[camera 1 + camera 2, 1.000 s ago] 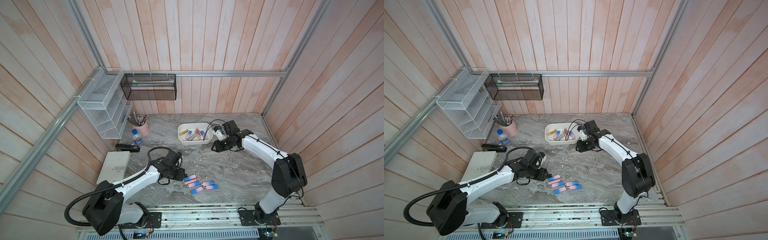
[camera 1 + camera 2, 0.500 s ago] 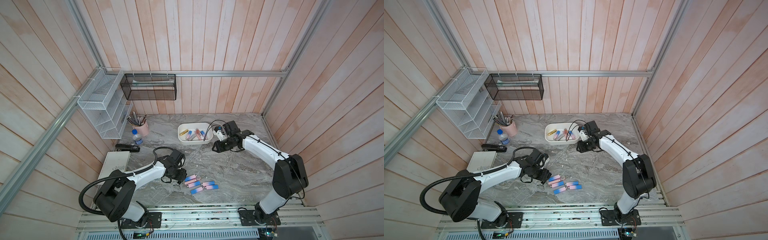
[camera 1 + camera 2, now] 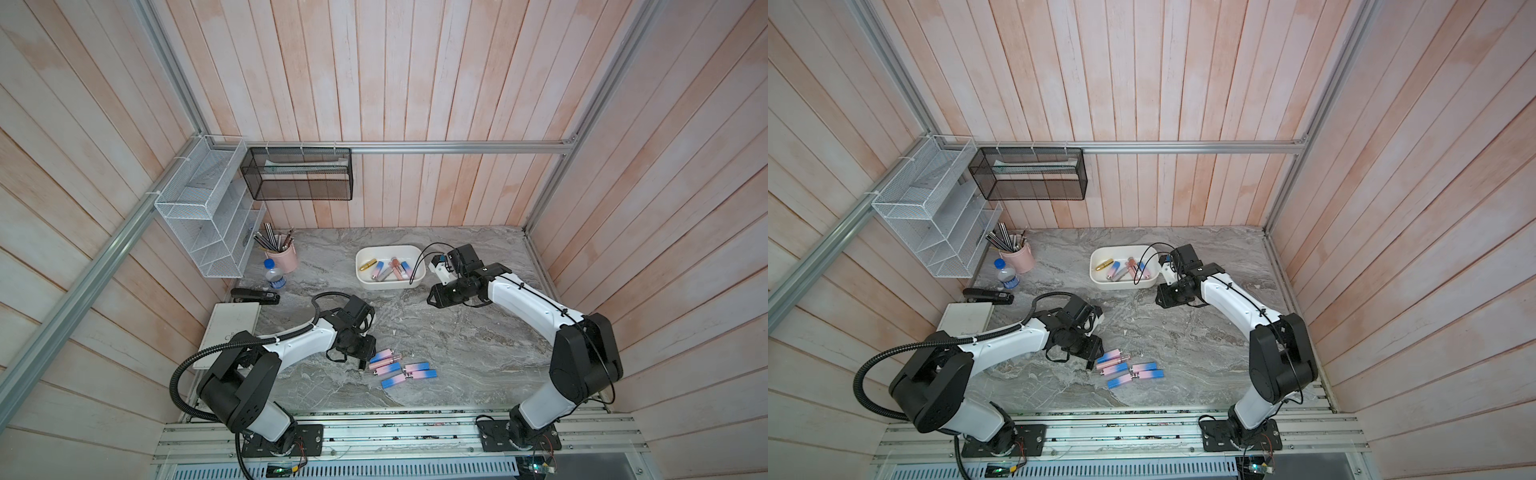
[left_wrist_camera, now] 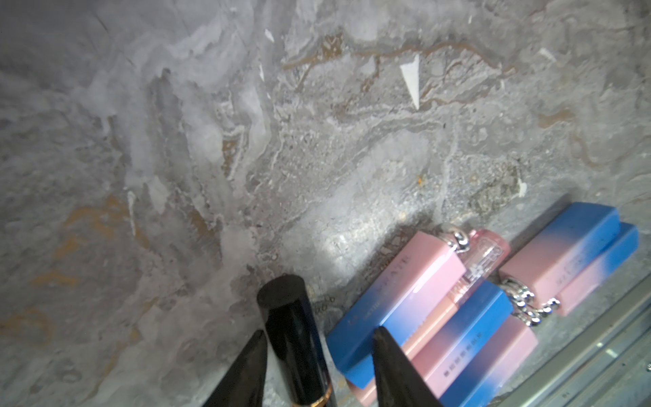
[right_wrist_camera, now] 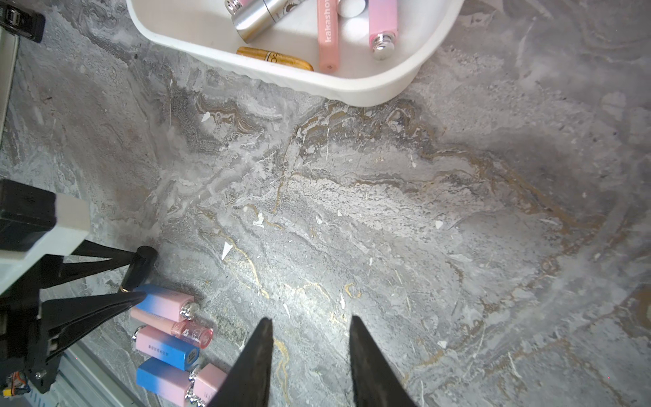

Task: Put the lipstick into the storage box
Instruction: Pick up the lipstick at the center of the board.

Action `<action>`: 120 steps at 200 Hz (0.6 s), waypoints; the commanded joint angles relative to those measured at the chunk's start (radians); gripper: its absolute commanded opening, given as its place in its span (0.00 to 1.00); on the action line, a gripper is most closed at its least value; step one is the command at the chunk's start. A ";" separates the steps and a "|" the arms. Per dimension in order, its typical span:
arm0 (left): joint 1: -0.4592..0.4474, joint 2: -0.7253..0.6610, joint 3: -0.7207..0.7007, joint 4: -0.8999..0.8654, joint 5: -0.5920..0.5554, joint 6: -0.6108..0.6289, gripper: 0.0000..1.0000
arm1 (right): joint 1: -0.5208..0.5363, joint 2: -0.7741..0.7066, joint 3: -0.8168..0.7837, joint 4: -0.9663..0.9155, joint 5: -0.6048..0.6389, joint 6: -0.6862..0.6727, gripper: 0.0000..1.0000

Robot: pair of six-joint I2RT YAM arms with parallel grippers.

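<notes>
Grasp: left end effector [image 4: 318, 331] straddles glossy black cylindrical lipstick [image 4: 289, 324], jaws apart.
Next: we clamp, carry to white plastic storage box [image 3: 386, 285].
Spare: right end effector [image 5: 310, 319] apart, empty.

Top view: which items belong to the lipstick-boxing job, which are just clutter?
Job: shallow white plastic storage box; black cylindrical lipstick inside the open left claw; pink-and-blue rectangular lipstick tubes.
Clutter: pink pen cup; blue-capped clear bottle; black stapler; white book; white wire-mesh rack; black mesh basket.
</notes>
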 commanded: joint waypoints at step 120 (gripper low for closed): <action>0.009 0.048 -0.040 -0.014 -0.042 -0.039 0.34 | 0.003 -0.053 -0.008 -0.031 0.030 0.012 0.38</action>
